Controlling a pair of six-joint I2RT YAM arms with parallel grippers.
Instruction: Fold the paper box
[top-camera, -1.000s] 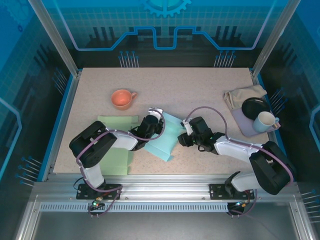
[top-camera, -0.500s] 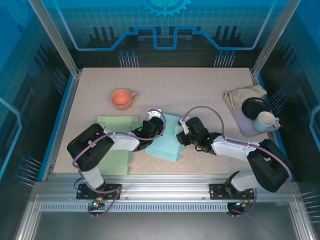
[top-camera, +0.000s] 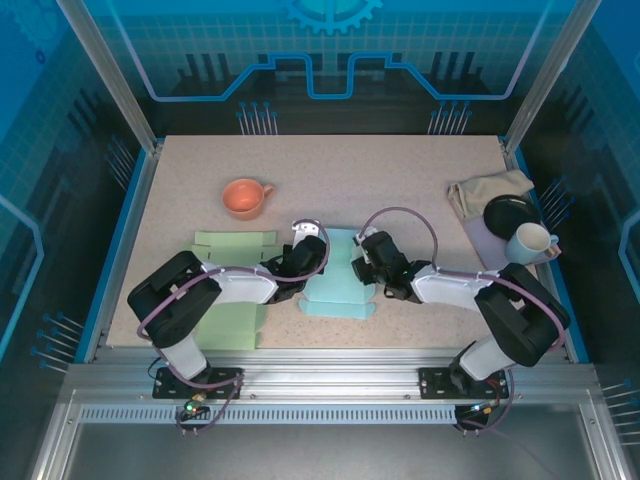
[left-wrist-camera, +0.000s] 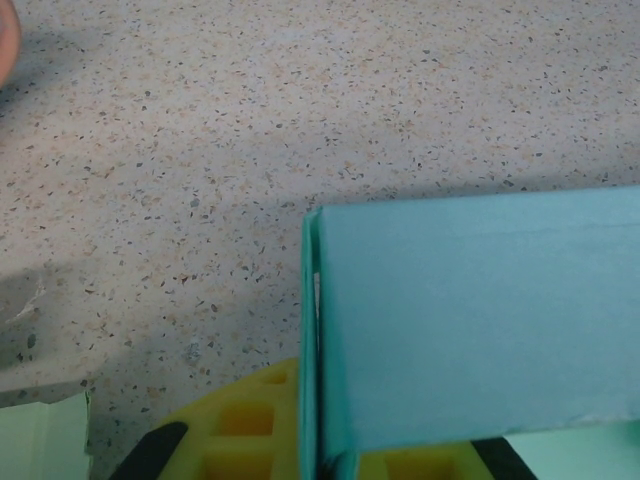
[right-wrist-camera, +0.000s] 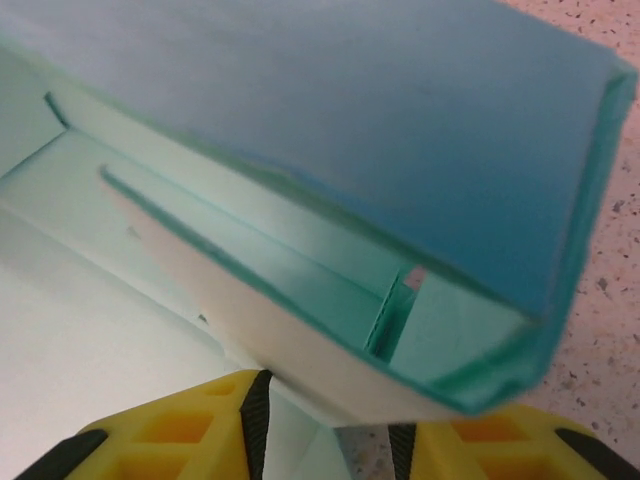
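The teal paper box (top-camera: 336, 287) lies half-formed at the table's middle front, between my two grippers. My left gripper (top-camera: 302, 260) is at its left end. In the left wrist view its yellow fingers (left-wrist-camera: 240, 440) are shut on the box's upright side wall (left-wrist-camera: 480, 320), pinching it edge-on at the gripper (left-wrist-camera: 325, 458). My right gripper (top-camera: 364, 268) is at the box's right end. In the right wrist view its jaws (right-wrist-camera: 328, 440) stand apart under the box's raised, doubled wall (right-wrist-camera: 330, 130), with a pale flap and some table showing in the gap.
An orange cup (top-camera: 245, 197) stands at the back left. Flat green sheets (top-camera: 235, 243) (top-camera: 228, 325) lie under and beside the left arm. At the right edge are a beige cloth (top-camera: 485, 190), a black plate (top-camera: 512, 212) and a white mug (top-camera: 530, 242) on a purple mat.
The box has swung from a diagonal lie to nearly square with the table edge. The right gripper moved slightly away from the arm bases with it, the left one hardly at all.
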